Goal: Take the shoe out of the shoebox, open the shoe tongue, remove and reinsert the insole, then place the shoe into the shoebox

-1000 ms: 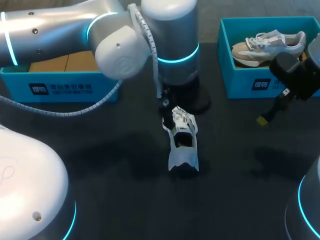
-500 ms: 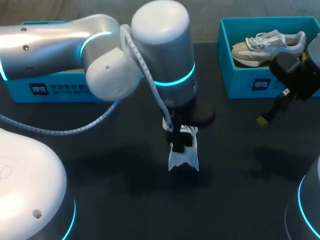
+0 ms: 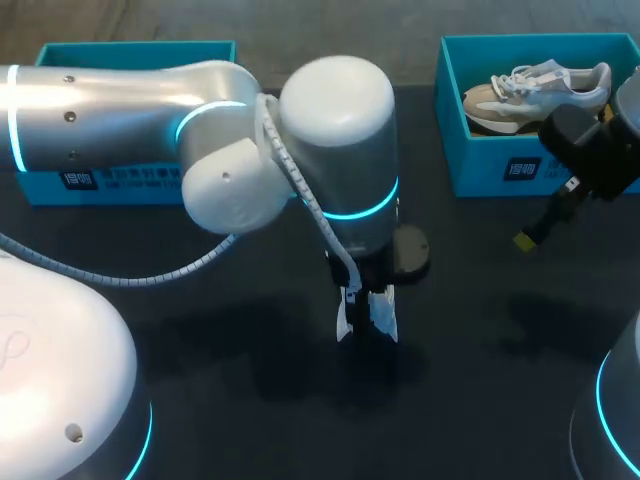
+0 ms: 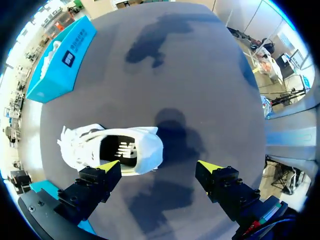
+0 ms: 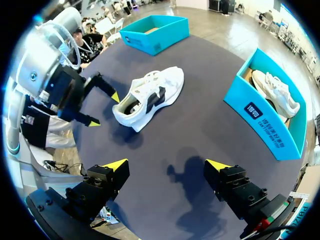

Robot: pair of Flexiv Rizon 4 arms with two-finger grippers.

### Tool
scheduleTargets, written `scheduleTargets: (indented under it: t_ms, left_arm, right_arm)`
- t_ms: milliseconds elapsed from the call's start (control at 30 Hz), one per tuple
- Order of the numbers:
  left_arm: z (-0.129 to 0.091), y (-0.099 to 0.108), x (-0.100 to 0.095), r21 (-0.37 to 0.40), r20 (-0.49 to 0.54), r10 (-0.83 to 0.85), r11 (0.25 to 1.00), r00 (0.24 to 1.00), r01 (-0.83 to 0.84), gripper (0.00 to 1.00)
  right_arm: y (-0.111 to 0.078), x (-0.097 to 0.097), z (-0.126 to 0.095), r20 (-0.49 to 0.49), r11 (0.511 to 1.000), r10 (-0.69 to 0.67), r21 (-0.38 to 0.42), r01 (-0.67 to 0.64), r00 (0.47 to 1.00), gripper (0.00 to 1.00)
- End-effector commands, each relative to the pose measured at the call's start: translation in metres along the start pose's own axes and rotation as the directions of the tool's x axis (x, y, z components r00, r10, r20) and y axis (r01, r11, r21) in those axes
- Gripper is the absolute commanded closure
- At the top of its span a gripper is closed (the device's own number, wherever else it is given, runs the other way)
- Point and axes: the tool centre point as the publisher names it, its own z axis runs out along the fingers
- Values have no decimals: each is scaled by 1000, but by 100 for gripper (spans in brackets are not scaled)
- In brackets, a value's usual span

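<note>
1. Left wrist view: my left gripper (image 4: 159, 166) hangs over the dark grey table (image 4: 200, 90) with its two fingers spread wide. It holds nothing.
2. The white lace-up sneaker (image 4: 112, 150) stands on its sole on the table. It sits off to one side, close by one finger, and only its heel end comes in between the two fingers.
3. I think that is the first risk. If I go down like this, that finger could land on the shoe's edge and tip it or push it away.
4. The dark insole (image 4: 120, 150) lies deep in the shoe's mouth. If I pinch it with too small a bite, it may slip out. If I pull hard, the whole shoe may come up with it.
5. My right gripper (image 5: 167, 165) is also spread wide and has nothing in it. It is well apart from the shoe, so nothing holds the shoe down.
6. From above, my own left arm hides most of the shoe, so I cannot check my aim there.
7. The empty teal cardboard shoebox (image 5: 160, 37) waits at the table's far edge, well apart from the shoe.
</note>
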Motion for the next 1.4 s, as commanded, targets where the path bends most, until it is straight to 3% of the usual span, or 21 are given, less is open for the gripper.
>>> scheduleTargets:
  t_ms: [33,467,767,867,933,1033,1100,1167,1400]
  left_arm:
    - [20,-8,-3,-31,12,-12,999,1000,12,0]
    - [58,-8,-11,-60,7,-14,998,1000,15,0]
    - [69,-2,-11,-74,-22,-28,997,999,26,2]
    - [72,0,-10,-79,-33,-32,996,999,29,17]
    - [74,1,-9,-82,-41,-34,996,999,30,48]
    - [77,3,-7,-89,-57,-41,995,998,36,70]
    - [78,4,-5,-88,-63,-39,996,997,34,93]
    - [79,4,-3,-84,-77,-33,996,996,26,100]
    - [78,6,6,-70,-104,-22,997,994,15,100]
  right_arm:
    - [1,0,1,2,1000,2,4,-2,1000,0]
    - [1,0,1,2,1000,2,4,-2,1000,0]
    - [1,0,1,2,1000,2,4,-2,1000,0]
    - [1,0,1,2,1000,2,4,-2,1000,0]
    - [1,0,1,2,1000,2,4,-2,1000,0]
    - [1,0,1,2,1000,2,4,-2,1000,0]
    - [1,0,1,2,1000,2,4,-2,1000,0]
    - [1,0,1,2,1000,2,4,-2,1000,0]
    - [1,0,1,2,1000,2,4,-2,1000,0]
